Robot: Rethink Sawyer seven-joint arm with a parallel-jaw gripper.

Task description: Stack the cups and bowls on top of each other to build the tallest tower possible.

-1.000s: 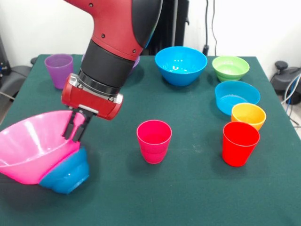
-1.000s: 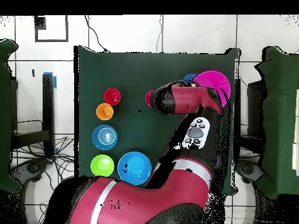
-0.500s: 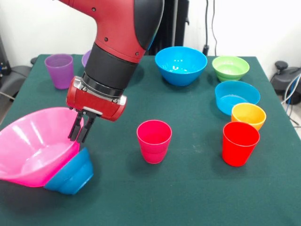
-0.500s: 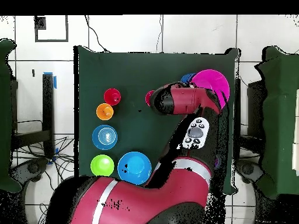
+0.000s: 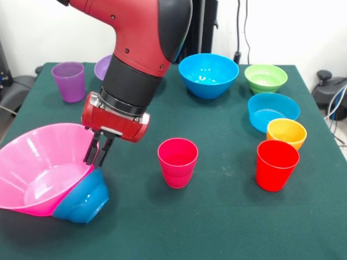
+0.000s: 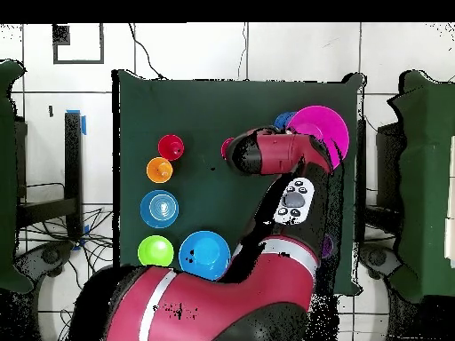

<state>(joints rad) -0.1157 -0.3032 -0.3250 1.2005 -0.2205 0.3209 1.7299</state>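
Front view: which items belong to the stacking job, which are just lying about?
Job: pink bowl, small blue bowl, large blue bowl, green bowl, cyan bowl, orange cup, purple cup, magenta cup, red cup, tool.
Lying about: cables.

We see the huge pink bowl (image 5: 40, 165) tilted, leaning on a small dark blue bowl (image 5: 82, 197) that touches its lower side. The magenta-pink cup (image 5: 177, 162) stands upright beside them. Farther from the pink bowl stand the red cup (image 5: 276, 164), the orange cup (image 5: 286, 132), the cyan bowl (image 5: 272, 110), the green bowl (image 5: 265, 77), the large blue bowl (image 5: 209, 74) and the purple cup (image 5: 69, 80).
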